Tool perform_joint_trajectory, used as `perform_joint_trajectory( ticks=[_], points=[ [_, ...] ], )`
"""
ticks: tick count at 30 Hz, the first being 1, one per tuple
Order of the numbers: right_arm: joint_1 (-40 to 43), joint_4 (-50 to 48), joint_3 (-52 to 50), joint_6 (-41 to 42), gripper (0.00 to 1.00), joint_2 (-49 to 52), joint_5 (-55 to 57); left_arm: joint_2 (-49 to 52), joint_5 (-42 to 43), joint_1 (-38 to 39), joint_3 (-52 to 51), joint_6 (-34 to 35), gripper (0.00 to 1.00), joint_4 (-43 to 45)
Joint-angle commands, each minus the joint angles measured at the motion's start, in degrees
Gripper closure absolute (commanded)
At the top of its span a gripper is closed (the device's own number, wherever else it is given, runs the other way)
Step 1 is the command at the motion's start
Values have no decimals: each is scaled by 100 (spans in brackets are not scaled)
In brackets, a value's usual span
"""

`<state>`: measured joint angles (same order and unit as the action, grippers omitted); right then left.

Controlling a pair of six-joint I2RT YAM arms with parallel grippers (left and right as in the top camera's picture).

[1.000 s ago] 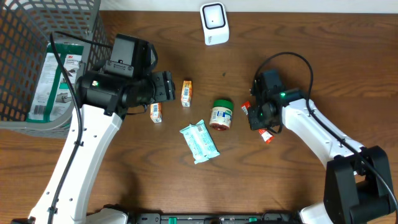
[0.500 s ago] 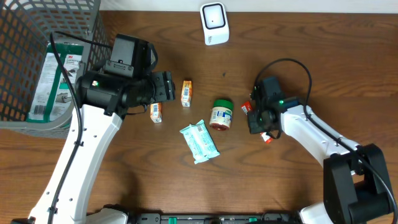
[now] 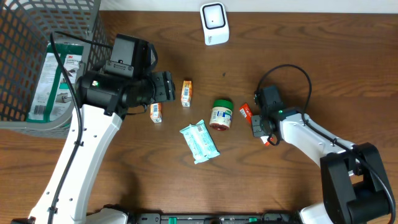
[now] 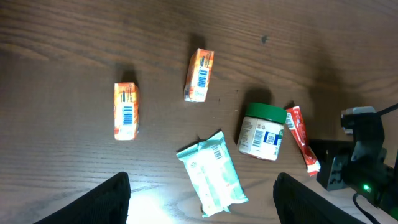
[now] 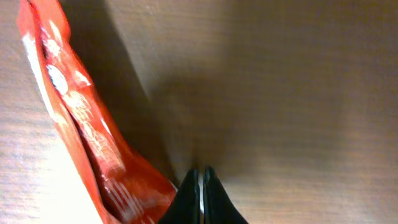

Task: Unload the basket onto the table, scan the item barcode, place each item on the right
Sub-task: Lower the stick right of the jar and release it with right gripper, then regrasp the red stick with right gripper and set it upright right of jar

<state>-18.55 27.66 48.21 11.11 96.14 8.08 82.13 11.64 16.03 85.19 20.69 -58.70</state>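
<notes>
The long red shiny packet (image 5: 81, 124) lies flat on the brown wooden bench (image 5: 298, 93), near the green-lidded jar (image 4: 262, 130). I see my right pincer (image 5: 200, 186) clenched just beside it. My left pincer (image 4: 202, 193) is released, holding nothing.

Dark wood surface (image 3: 311, 50) carries scanner (image 3: 214, 23) at 12 o'clock, wire basket (image 3: 18, 56) at 10 o'clock; orange boxes (image 3: 186, 93), jar (image 3: 221, 115), teal packet (image 3: 199, 142), red sachet (image 3: 245, 111) centrally

Your overhead view is evenly lit and sharp, with soft shadows on the dark brown wooden bench (image 3: 311, 50). Your left wrist view shows white glare low on the wood. Your right wrist view is soft-focused, the shiny red foil sachet (image 5: 81, 137) blurred, a dark shadow beside it.
</notes>
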Motion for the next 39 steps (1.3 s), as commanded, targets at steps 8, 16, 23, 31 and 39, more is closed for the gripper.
perform_joint_trajectory(
  ticks=[8, 16, 23, 31, 39],
  points=[
    [20, 1847, 1482, 37, 99, -400, -914, 24, -81, 17, 15, -162, 26, -11],
    [98, 1823, 1128, -227, 99, -385, -1784, 24, -81, 17, 15, -162, 26, -59],
    [658, 1633, 894, -870, 99, -350, -2920, 24, -81, 17, 15, -162, 26, -61],
    [1329, 1622, 857, -1458, 99, -50, -4054, 24, -81, 17, 15, -162, 26, -61],
    [1440, 1582, 857, -1764, 99, 798, -4553, 24, -81, 17, 15, -162, 26, -61]
  ],
)
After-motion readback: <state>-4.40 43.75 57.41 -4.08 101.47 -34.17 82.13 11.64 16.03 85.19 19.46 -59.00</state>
